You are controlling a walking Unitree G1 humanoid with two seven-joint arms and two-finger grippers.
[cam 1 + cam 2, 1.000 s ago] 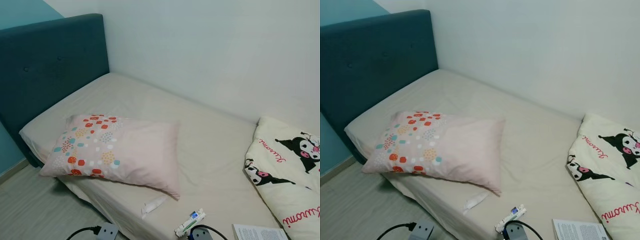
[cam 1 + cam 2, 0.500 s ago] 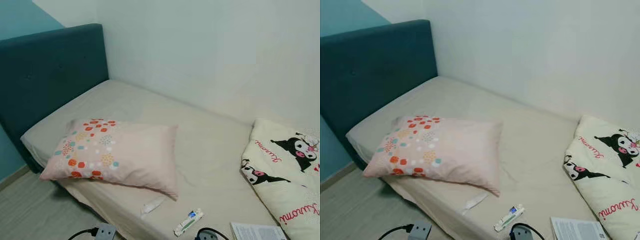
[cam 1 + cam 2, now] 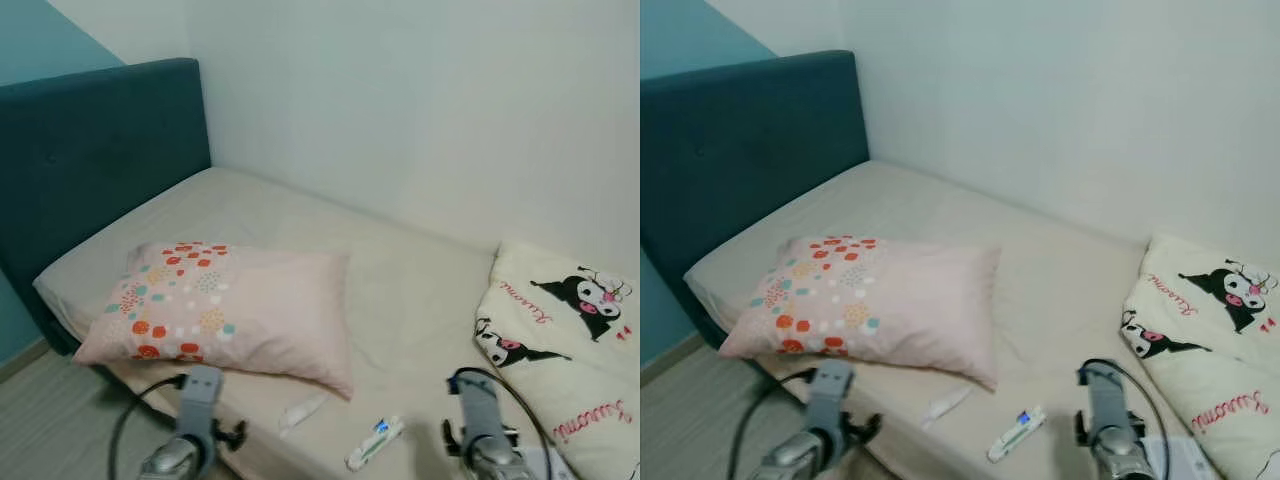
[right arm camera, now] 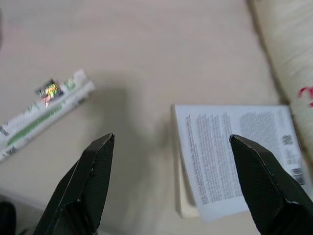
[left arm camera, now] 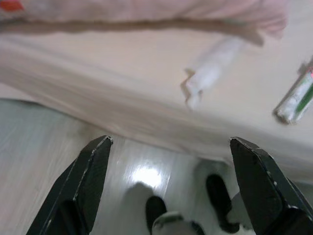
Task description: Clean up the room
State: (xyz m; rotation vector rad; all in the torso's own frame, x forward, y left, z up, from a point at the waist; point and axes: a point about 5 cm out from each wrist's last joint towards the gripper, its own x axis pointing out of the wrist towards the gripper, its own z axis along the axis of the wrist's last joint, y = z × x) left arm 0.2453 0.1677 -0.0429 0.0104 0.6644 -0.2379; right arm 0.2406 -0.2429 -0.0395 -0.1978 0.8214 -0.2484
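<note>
A pink pillow [image 3: 230, 315] with coloured dots lies near the front edge of the bed [image 3: 300, 220]. In front of it rest a small white tube [image 3: 303, 412] and a white toothpaste box [image 3: 375, 443] with green and blue print. My left gripper [image 5: 171, 141] is open above the floor beside the bed's edge, with the tube [image 5: 212, 68] just beyond its fingers. My right gripper [image 4: 172, 138] is open over the mattress, between the toothpaste box [image 4: 44, 115] and a printed booklet [image 4: 234, 152]. Neither holds anything.
A cream blanket [image 3: 560, 350] with black cartoon figures is bunched at the right of the bed. A teal headboard [image 3: 90, 170] stands at the left, a white wall behind. Pale wooden floor [image 3: 40, 420] runs along the bed's near side.
Both silver arms have risen from the bottom edge into the eye views. The camera has shifted a little; the things on the bed lie as before.
</note>
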